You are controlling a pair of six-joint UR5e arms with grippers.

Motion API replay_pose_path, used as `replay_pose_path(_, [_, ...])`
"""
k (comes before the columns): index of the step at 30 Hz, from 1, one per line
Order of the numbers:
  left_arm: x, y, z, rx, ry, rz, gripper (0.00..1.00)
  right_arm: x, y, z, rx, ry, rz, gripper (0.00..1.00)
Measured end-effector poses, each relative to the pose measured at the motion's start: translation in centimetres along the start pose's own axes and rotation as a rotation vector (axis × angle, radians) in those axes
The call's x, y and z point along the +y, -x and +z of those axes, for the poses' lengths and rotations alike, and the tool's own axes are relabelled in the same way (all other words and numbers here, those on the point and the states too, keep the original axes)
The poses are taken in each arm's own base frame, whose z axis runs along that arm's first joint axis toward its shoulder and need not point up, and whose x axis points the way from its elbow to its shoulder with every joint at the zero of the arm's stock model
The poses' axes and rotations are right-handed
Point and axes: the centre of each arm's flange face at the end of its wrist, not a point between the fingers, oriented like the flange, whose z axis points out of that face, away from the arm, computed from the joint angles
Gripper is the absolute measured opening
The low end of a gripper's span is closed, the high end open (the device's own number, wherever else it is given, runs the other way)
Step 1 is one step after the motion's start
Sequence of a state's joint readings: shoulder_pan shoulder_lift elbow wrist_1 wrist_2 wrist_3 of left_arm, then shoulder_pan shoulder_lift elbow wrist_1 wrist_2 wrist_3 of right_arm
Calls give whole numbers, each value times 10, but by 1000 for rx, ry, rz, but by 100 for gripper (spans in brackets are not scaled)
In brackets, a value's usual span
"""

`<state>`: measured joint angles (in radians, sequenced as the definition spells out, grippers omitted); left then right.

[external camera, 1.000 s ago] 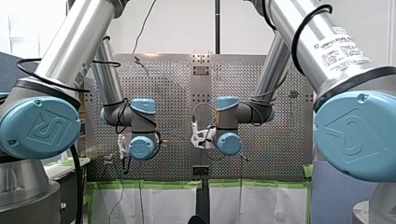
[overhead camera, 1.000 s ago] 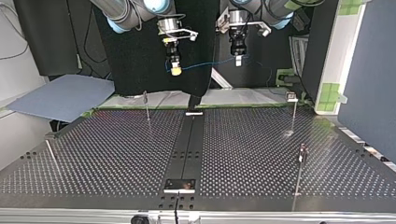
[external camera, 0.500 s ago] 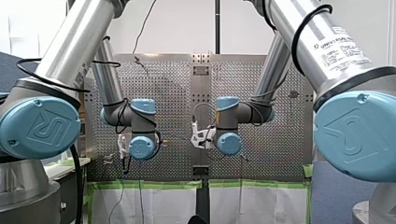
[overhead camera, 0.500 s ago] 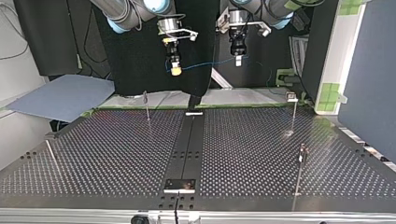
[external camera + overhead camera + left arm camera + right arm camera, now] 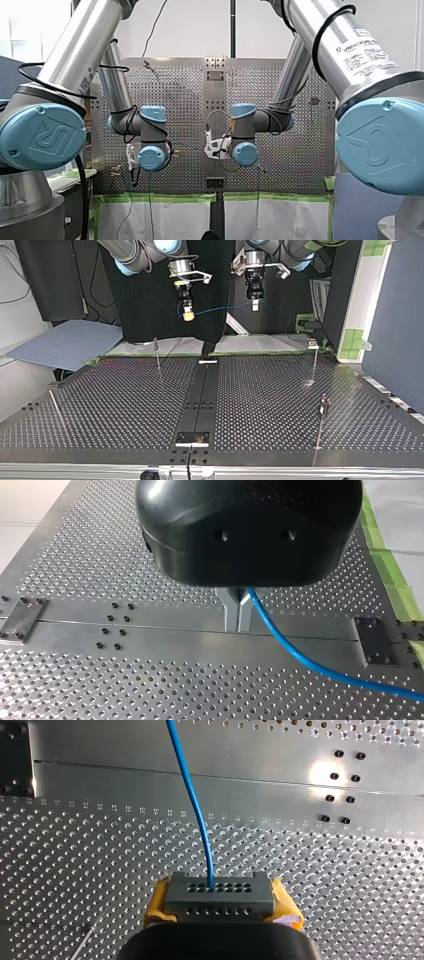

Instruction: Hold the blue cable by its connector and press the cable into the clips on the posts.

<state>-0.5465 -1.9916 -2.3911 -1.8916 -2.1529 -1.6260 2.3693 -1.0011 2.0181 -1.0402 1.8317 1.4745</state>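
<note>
While both arms hang well above the perforated silver metal table (image 5: 280, 405), the thin blue cable (image 5: 192, 795) is strung in the air between them, touching no post. My right gripper (image 5: 188, 315), at the top view's left, has its yellow pads (image 5: 159, 901) pressed against the two ends of a dark grey rectangular connector block with rows of small holes (image 5: 220, 890). The cable leaves the middle of that block and runs straight ahead of the fingers, over the table's plain centre strip. My left gripper (image 5: 238, 622), black-bodied with narrow metal fingers (image 5: 230, 607), has those fingers pressed together on the cable just below the housing. From that pinch the cable curves away to one side over the perforated surface. In the top view the cable shows as a faint blue line with a slight sag, spanning the gap between the two grippers against the dark backdrop beyond the table's far edge. Four thin upright metal posts stand on the table, all well apart from the cable: one near the far edge on the view's left (image 5: 157, 354), one near the far edge on the right (image 5: 314, 357), one nearer the camera on the right (image 5: 322, 412), and a leaning one near the left edge (image 5: 55, 402). In the front view both grippers partly show beside the wrists.
</note>
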Motion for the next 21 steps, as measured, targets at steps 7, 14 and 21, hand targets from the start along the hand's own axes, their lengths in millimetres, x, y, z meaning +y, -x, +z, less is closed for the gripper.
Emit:
replay_pose_path(7, [3,-4,1,9,2,7,0,-4,4,-2,-11,-7,-7,0])
replay_pose_path(14, [7,-23,-2,51,6,36,0,-15,30,-14,-77,-35,-29,0])
replay_pose_path(21, [9,-29,-3,64,7,44,0,-17,59,-22,-131,-42,-45,0])
